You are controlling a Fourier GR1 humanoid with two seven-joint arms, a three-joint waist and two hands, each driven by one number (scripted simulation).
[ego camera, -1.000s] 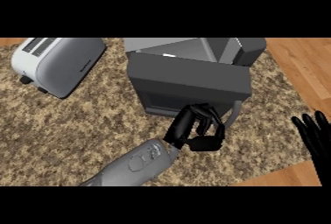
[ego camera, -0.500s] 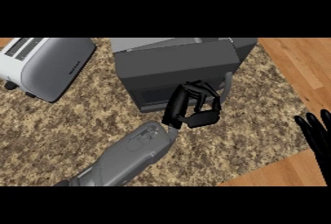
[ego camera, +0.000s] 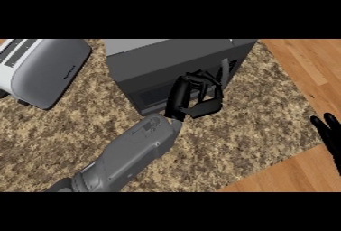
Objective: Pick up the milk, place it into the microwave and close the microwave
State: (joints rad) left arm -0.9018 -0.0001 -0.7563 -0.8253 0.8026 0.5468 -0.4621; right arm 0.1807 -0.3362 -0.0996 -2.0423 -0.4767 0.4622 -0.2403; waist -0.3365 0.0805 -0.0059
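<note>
Closing of the microwave [ego camera: 170, 61] judged to be the step in hand.

The left hand [ego camera: 193, 97] is seen at the microwave's front face, by its right corner, with fingers curled and nothing visibly held in them. The milk cannot be seen anywhere on the counter [ego camera: 253, 117]; it is presumed, not confirmed, to be inside the microwave. Whether the door is fully shut cannot be told from above. The right hand [ego camera: 329, 135] is rested open at the right edge, fingers up. Next, the front is likely to be pressed flush and the left hand drawn clear. A toaster [ego camera: 43, 67] lies well to the left.
</note>
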